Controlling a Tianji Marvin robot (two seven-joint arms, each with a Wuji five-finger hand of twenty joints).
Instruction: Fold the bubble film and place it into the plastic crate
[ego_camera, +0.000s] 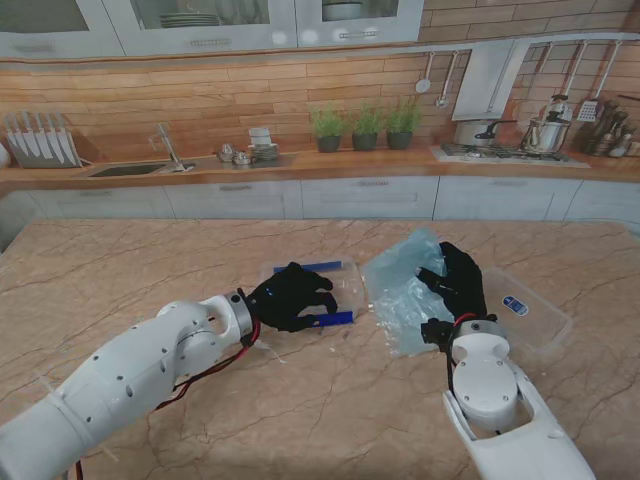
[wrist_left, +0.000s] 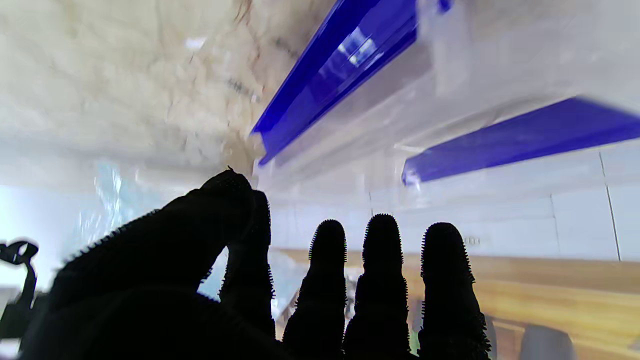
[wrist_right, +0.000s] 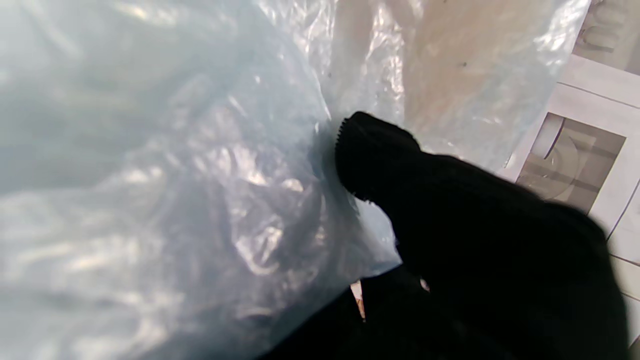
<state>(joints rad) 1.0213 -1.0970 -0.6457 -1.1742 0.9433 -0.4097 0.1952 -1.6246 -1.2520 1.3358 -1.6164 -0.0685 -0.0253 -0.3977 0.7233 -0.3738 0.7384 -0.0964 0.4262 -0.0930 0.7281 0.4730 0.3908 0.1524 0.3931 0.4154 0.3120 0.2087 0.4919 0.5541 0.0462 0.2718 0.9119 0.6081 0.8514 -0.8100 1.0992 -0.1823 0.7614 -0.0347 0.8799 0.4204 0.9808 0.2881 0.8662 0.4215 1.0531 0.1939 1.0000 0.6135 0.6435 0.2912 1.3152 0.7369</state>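
A marble-patterned counter (ego_camera: 120, 270) fills the stand view, with kitchen cabinets and a sink run behind it. At its centre sits the landmark, a clear plastic crate (ego_camera: 345, 290) with blue handles along its far and near edges.

Just to the right of the crate, touching its right rim, a crumpled sheet of pale bubble film (ego_camera: 400, 290) is bunched up off the counter, not inside the crate. The right hand (ego_camera: 458, 280), black-gloved, is on the film's right side, farther from the crate than the film itself. The stand view leaves its grip unclear; the right wrist view shows the film (wrist_right: 175, 200) filling most of the picture, with the thumb (wrist_right: 372, 155) pressed into its folds and the film pinched against the hand.

Beyond that hand, farther right of the crate, a clear lid (ego_camera: 525, 310) with a small blue label lies flat on the counter.

The left hand (ego_camera: 292, 296) lies over the crate's left part, reaching to the near blue handle (ego_camera: 336, 319). Only the left wrist view shows its fingers (wrist_left: 382, 260) spread straight and apart, holding nothing, with the crate's blue handles (wrist_left: 340, 65) close ahead of them; that picture is blurred.
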